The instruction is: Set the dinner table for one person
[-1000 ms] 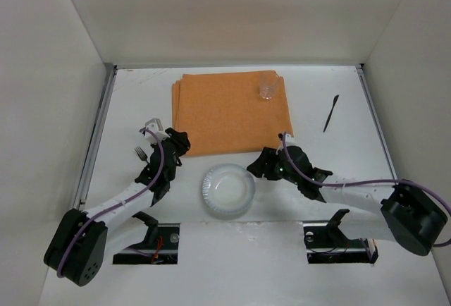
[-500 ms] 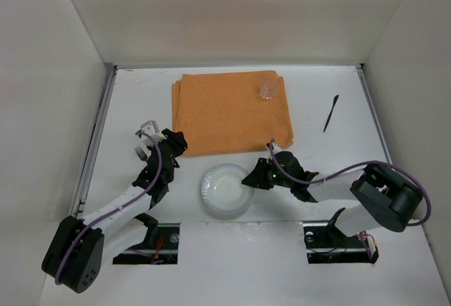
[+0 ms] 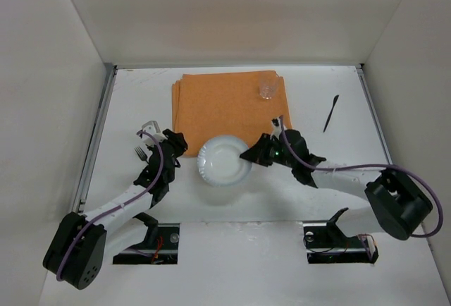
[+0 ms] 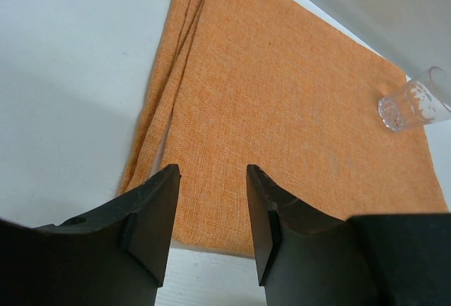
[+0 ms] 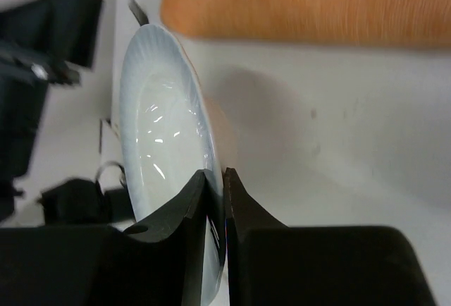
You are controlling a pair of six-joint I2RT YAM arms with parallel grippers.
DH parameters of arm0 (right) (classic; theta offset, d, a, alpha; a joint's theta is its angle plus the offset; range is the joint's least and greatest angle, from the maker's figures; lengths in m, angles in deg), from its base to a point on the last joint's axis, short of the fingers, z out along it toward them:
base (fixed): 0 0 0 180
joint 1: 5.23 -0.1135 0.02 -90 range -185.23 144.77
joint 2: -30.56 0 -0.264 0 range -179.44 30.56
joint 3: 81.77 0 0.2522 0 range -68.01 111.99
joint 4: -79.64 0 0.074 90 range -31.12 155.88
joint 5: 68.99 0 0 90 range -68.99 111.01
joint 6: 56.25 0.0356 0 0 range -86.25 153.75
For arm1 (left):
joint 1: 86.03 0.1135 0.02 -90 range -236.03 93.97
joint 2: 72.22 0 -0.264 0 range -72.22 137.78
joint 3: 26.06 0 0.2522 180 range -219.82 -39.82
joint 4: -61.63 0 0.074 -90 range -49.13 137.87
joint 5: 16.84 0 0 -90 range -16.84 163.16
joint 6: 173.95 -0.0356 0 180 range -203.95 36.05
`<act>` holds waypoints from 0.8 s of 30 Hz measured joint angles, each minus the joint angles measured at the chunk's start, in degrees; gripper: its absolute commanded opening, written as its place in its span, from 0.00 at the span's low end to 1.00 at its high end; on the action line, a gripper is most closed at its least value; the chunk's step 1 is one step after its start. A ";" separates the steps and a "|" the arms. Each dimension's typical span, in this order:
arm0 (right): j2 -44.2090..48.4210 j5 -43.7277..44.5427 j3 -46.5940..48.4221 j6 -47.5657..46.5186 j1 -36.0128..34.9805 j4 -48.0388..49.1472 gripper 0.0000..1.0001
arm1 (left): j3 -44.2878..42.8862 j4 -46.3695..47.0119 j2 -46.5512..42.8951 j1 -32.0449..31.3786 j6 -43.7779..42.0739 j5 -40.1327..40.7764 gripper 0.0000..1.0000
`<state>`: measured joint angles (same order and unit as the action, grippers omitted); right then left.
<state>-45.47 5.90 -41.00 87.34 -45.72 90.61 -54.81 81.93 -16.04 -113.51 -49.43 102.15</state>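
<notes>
Jaws first: your right gripper [image 3: 248, 155] is pinched on the plate [image 3: 224, 161]. In the right wrist view its fingers [image 5: 190, 207] sit nearly together at lower ctr of frame, w/ the plate's rim clamped btwn them. Your left gripper [image 4: 211, 175] stands part open w/ a moderate gap and nothing btwn the fingers. Thru that gap you see the orange placemat's edge and the white table below it.

The dinner table [image 3: 141, 101] fills the lower two-thirds of the top view, w/ white walls at left, right and top.

The plate is white w/ a ribbed rim and sits at ctr frame in the top view. Your right gripper has it by the right-hand rim, and its upper rim overlaps the placemat's lower edge in the picture. The right wrist view shows it nearly edge-on, w/ a soft shadow on the table beside it. You can't tell from these views whether it touches the surface.

The placemat lies flat at upper ctr. A clear glass [image 3: 267, 87] stands on its upper right corner.

A fork [image 3: 140, 154] lies at left of frame, just beside your left arm. A dark utensil [image 3: 330, 113] lies at upper right, well apart from the placemat.

Your left gripper hovers just left of the plate, near the placemat's lower left corner.
</notes>
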 measured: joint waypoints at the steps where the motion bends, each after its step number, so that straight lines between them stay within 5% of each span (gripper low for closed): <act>1: -1.07 -0.04 2.51 -0.13 1.38 -0.11 0.13 | 0.00 0.02 0.00 0.15 0.00 -0.02 0.41; 11: -21.51 3.02 24.85 0.68 10.80 1.79 0.13 | 0.02 0.02 0.00 0.74 0.02 -0.02 0.41; 24: -36.30 5.95 34.29 3.54 12.92 0.11 0.16 | 0.02 0.15 1.09 0.98 0.07 -0.07 0.41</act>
<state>-81.77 11.84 -6.71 90.88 -32.80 90.72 -54.78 82.09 -14.95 -112.53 -49.37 102.08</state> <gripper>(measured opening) 0.176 0.408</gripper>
